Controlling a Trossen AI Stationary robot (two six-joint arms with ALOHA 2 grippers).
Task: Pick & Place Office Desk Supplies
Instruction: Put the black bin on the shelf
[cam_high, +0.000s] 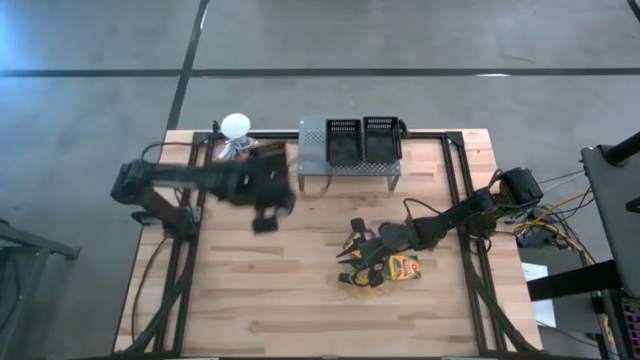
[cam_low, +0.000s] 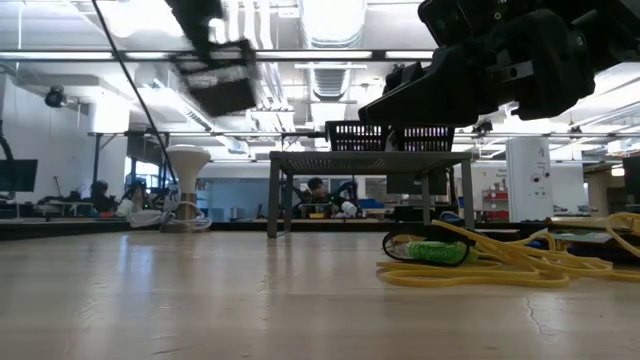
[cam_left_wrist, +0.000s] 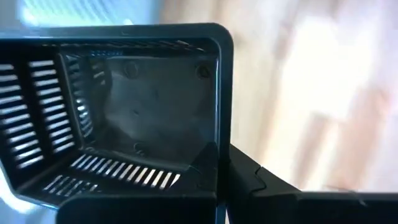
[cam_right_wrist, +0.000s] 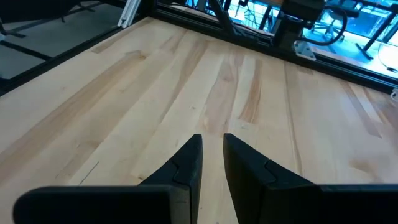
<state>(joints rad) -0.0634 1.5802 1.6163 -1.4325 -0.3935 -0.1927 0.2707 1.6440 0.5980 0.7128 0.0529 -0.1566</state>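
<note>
My left gripper (cam_high: 268, 205) is shut on a black slotted basket (cam_left_wrist: 124, 106), which shows blurred over the table's left half (cam_high: 262, 185) and high above the tabletop (cam_low: 215, 75). My right gripper (cam_right_wrist: 212, 155) hovers over the right half (cam_high: 362, 258), its fingers a little apart with nothing between them. Below it lie a yellow-and-green crayon box (cam_high: 403, 267) and a tangle of yellow rubber bands (cam_low: 500, 265), flat on the wood. A green item (cam_low: 437, 252) rests among the bands. My left gripper has the basket's side wall near a corner (cam_left_wrist: 217, 163). The wall runs down between the two fingers, with one finger (cam_left_wrist: 255, 186) outside it; the other is hard to make out under the basket's inside. The basket hangs tilted, lifted clear of the table.
A grey perforated metal stand (cam_high: 312, 150) at the far middle carries two more black baskets (cam_high: 344, 140) (cam_high: 381, 138). A white funnel-shaped object (cam_high: 236, 125) stands at the far left. Bare wood spreads across the near left and centre.
</note>
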